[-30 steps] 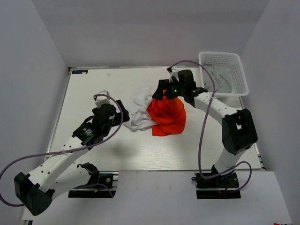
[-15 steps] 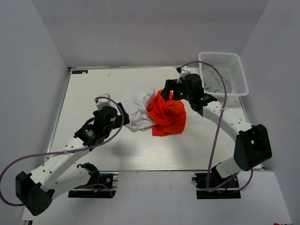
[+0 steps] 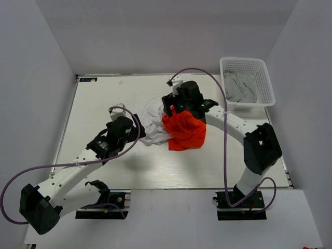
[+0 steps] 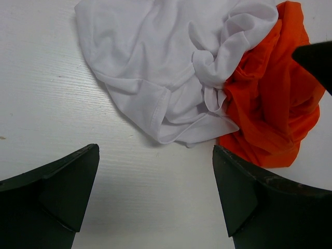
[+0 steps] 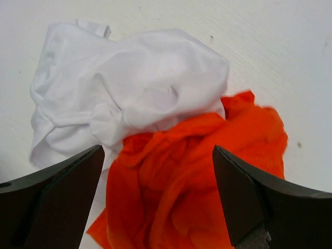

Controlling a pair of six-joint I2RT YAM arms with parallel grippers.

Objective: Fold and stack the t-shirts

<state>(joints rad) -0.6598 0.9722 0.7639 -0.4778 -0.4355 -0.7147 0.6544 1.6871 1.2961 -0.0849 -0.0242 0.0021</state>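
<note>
Two shirts lay crumpled together mid-frame on the bench (image 3: pixel 104 98), the white t-shirt (image 4: pixel 155 67) touching the left side of the orange t-shirt (image 4: pixel 270 104). My left fingers (image 3: pixel 136 132) and right fingers (image 3: pixel 168 110) hung spread wide, empty. Folding looked unstarted; next I would need to pinch one shirt's edge and spread it. No legible writing.

The overhead view looks down on the table (image 3: pixel 104 98); both wrist views closely share the crumpled t-shirts (image 4: pixel 207 78).

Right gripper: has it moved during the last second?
Yes. The right gripper has turned and hangs over where the white shirt meets the orange shirt.
</note>
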